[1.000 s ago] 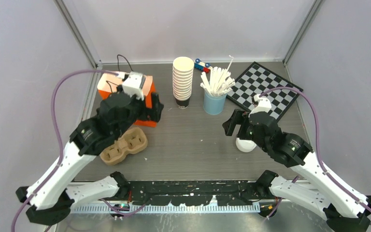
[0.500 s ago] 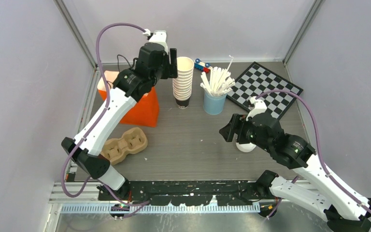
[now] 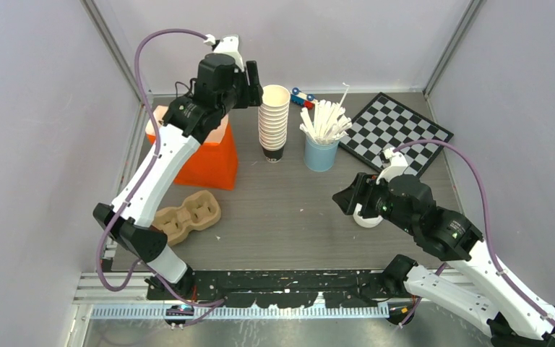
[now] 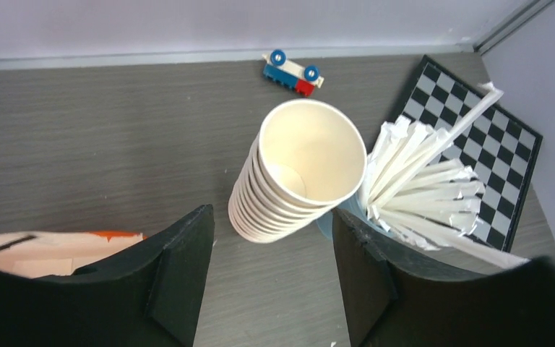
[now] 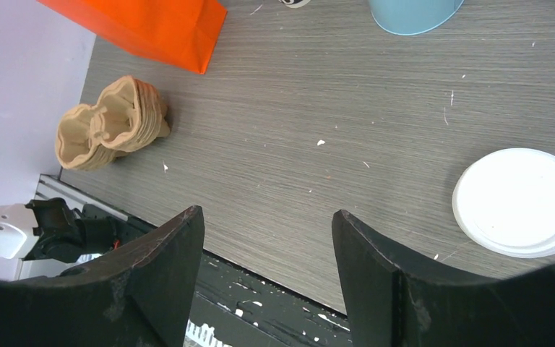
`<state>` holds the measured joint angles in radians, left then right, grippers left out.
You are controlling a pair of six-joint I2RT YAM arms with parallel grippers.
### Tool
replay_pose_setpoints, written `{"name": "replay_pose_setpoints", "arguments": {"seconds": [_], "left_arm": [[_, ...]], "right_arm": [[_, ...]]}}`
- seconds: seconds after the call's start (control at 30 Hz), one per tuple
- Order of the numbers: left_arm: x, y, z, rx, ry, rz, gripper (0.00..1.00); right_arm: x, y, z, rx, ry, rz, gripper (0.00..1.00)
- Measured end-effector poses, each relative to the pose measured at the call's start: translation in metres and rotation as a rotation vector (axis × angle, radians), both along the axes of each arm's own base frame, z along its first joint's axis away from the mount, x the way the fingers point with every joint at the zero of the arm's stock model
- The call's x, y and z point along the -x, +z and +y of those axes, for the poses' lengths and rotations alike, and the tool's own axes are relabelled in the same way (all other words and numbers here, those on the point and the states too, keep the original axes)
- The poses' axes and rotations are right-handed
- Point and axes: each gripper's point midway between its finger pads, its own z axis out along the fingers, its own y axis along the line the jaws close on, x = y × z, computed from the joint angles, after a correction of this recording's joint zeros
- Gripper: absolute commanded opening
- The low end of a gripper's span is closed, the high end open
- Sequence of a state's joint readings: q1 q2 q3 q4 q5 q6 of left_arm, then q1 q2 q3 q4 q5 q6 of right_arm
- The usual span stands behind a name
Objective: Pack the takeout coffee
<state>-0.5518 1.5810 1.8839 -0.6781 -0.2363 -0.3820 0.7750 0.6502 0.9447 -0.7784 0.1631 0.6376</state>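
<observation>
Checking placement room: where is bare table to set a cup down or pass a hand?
Widest bare patch: the middle, between the pulp carrier and the white lids, in front of the cup stack. The back row is crowded: orange bag, cup stack, blue stick cup, checkerboard.

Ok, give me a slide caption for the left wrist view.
Left gripper, open, looking down on a stack of paper cups beside a blue cup of sticks.

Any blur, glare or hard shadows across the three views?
Top external: sharp, even light, only soft shadows. Left wrist: cup stack crisp, near fingers dark and featureless. Right wrist: table grain sharp, lid nearly blown-out white, no smear visible.
</observation>
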Motion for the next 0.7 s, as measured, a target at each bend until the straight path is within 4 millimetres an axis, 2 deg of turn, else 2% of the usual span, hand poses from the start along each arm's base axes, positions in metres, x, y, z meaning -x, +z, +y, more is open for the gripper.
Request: {"name": "replay_pose_setpoints", "arguments": {"seconds": [0.1,0.23,0.43,0.57,0.7], "left_arm": [[-0.008,0.01,-0.001,0.018,0.003,-0.023,0.56],[-0.023,0.011,-0.007,0.022,0.005,-0.028,0.49],[-0.048,-0.013,-0.024,0.001,-0.009,0.016,0.43],[-0.052,-0.03,-0.027,-0.025,-0.013,0.056,0.43],[-0.052,-0.032,-0.025,-0.044,-0.014,0.06,0.43]], "right_arm": [[0.0,-0.002,-0.001,0.001,-0.007,0.005,0.69],[-0.001,-0.004,-0.001,-0.003,-0.017,0.011,0.69],[0.0,-0.005,-0.003,-0.006,-0.023,0.009,0.68],[-0.001,-0.008,-0.003,0.002,-0.027,0.013,0.68],[-0.001,-0.008,-0.004,0.004,-0.03,0.013,0.68]]}}
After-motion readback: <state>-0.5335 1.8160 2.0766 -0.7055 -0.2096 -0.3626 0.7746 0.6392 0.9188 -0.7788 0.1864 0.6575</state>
